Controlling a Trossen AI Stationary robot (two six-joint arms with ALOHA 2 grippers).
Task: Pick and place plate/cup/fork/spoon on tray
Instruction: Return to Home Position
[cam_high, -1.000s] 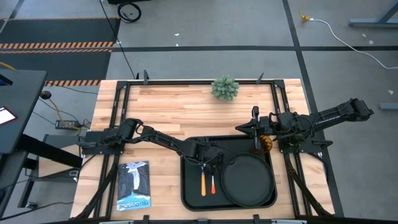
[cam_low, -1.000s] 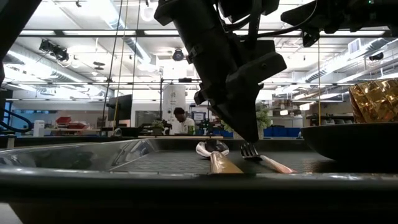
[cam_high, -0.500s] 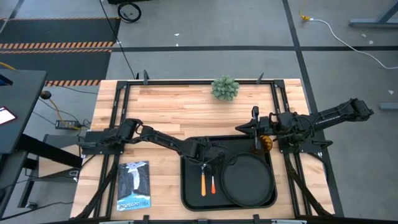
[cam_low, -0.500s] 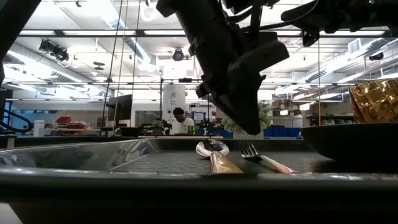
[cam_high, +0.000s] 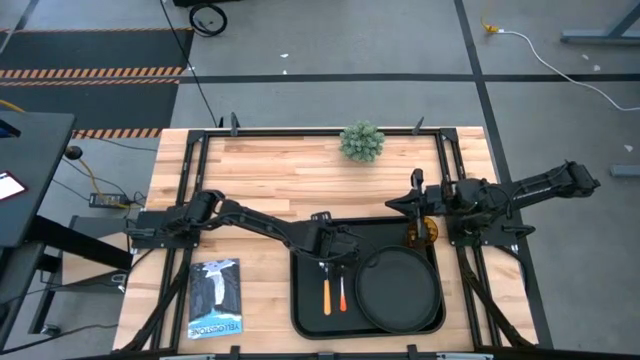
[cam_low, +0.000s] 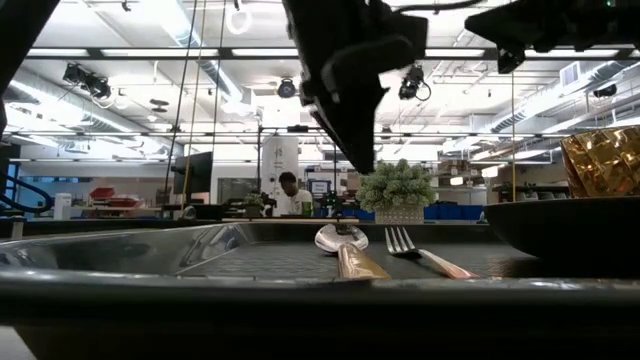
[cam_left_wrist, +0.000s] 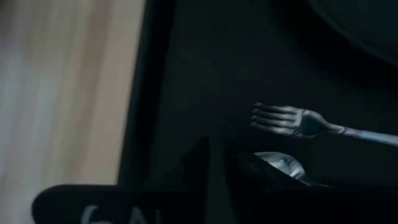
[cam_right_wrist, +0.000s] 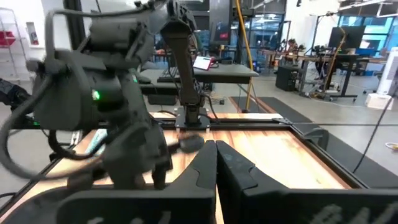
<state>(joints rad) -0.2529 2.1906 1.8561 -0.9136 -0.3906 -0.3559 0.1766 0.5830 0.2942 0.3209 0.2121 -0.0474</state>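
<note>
The black tray (cam_high: 305, 310) lies at the table's near middle. On its left part the spoon (cam_high: 326, 290) and the fork (cam_high: 341, 294) lie side by side, heads toward the far edge. The round plate (cam_high: 400, 290) rests on the tray's right part. The amber cup (cam_high: 422, 232) stands at the tray's far right corner. My left gripper (cam_high: 337, 255) hangs slightly open above the two heads, touching neither the fork (cam_left_wrist: 292, 119) nor the spoon (cam_left_wrist: 283, 163). My right gripper (cam_high: 392, 207) waits shut, level, above the table just beyond the tray.
A small potted plant (cam_high: 362, 141) stands near the table's far edge. A booklet (cam_high: 215, 298) lies on the wood left of the tray. In the low view the plate's rim (cam_low: 560, 225) and the cup (cam_low: 605, 160) stand to the right of the cutlery.
My left gripper has risen from just above the fork's and spoon's heads and tipped a little, its fingers staying slightly open. Fork and spoon lie where they were.
</note>
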